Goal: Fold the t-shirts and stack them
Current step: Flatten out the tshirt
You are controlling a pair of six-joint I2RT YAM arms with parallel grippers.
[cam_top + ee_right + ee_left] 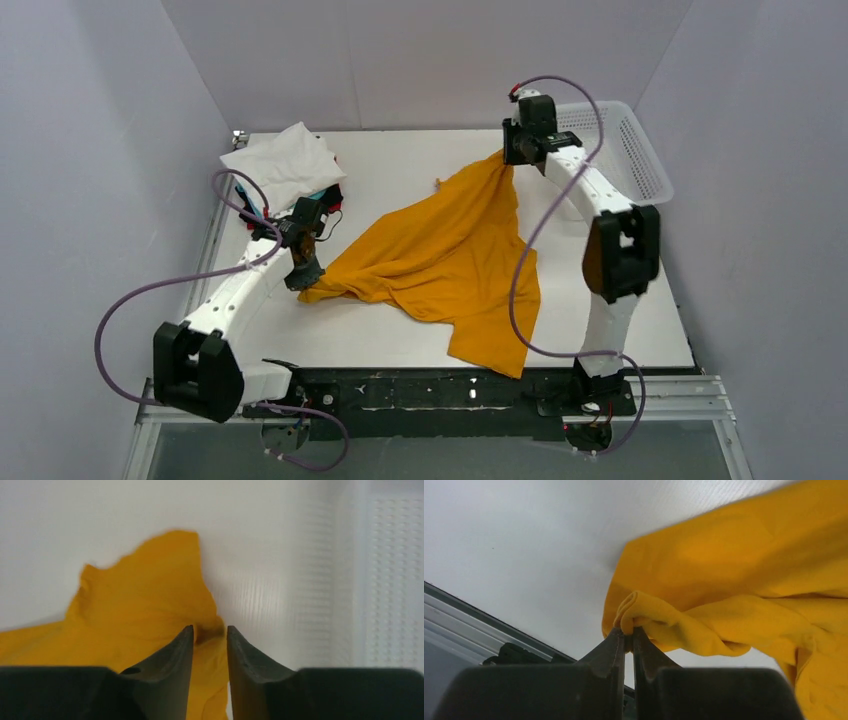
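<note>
Cloth this soft flops; corners look best to hold. At middle left the left gripper point(629, 633) pinches the yellow shirt point(440, 250); the right gripper point(210, 631) is at its far corner, jaws slightly open.

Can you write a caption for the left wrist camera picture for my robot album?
Left gripper pinches a fold of the orange-yellow shirt, with the white table behind.

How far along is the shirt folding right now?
Done: a folded stack, white shirt on top, sits far left. In hand: the orange shirt lies rumpled, unfolded; the left end effector pinches one edge, the right end effector has its jaws slightly apart at the far corner. Left: folding it and adding it to the stack.
</note>
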